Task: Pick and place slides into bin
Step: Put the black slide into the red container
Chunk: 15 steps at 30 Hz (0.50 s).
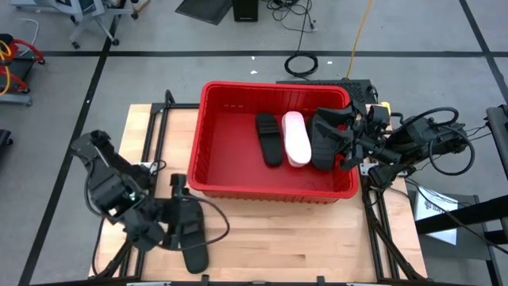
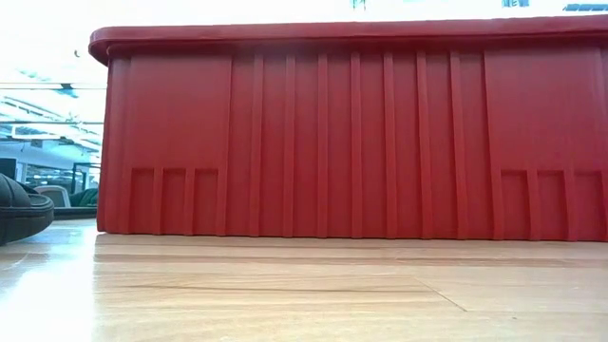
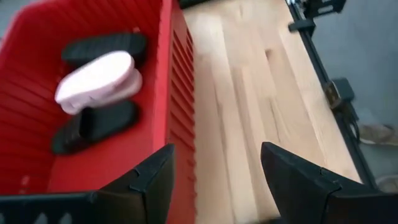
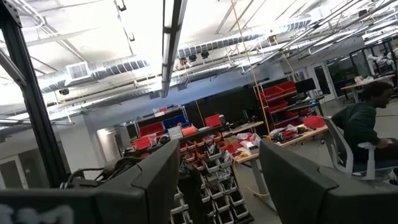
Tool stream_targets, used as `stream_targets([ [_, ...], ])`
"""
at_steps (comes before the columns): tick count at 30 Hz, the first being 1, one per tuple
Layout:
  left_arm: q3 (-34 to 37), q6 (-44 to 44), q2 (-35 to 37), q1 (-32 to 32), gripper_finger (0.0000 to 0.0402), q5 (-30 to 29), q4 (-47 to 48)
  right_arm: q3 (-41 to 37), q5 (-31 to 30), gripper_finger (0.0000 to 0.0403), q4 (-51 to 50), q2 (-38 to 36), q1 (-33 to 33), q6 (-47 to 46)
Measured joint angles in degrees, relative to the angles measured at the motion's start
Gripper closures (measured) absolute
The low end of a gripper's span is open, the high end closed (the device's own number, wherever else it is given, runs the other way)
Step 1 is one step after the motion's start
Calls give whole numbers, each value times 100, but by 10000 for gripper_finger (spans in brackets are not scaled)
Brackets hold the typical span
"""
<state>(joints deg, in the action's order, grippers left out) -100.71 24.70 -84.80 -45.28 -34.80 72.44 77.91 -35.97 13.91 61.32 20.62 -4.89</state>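
The red bin (image 1: 238, 179) stands on the table's far half and fills the low view (image 2: 351, 133). Three slides lie on its floor: a black one (image 1: 268, 140), a pale pink one (image 1: 297, 137) and another black one (image 1: 321, 143); the left wrist view shows all three (image 3: 93, 121) (image 3: 96, 78) (image 3: 102, 46). Another black slide (image 1: 194, 238) (image 2: 19, 204) lies on the table near the front left. My left gripper (image 1: 181, 202) (image 3: 214, 180) hovers beside it, open and empty. My right gripper (image 1: 343, 137) (image 4: 217, 180) stands above the bin's right end, open and empty, tipped upward.
Bare wooden tabletop (image 1: 302, 238) stretches between the bin's near wall and the front edge. Dark frame rails (image 1: 155, 127) run along the table's left and right sides. A person (image 4: 364, 127) sits at a desk in the room beyond.
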Motion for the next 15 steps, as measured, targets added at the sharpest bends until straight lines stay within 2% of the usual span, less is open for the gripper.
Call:
stream_targets([
  [7, 0, 715, -244, -350, 172, 224, 694, 0, -2, 192, 125, -4, 0, 2],
  [15, 2, 1335, -1074, -762, 172, 530, 1356, 0, -7, 192, 107, -2, -2, 2],
])
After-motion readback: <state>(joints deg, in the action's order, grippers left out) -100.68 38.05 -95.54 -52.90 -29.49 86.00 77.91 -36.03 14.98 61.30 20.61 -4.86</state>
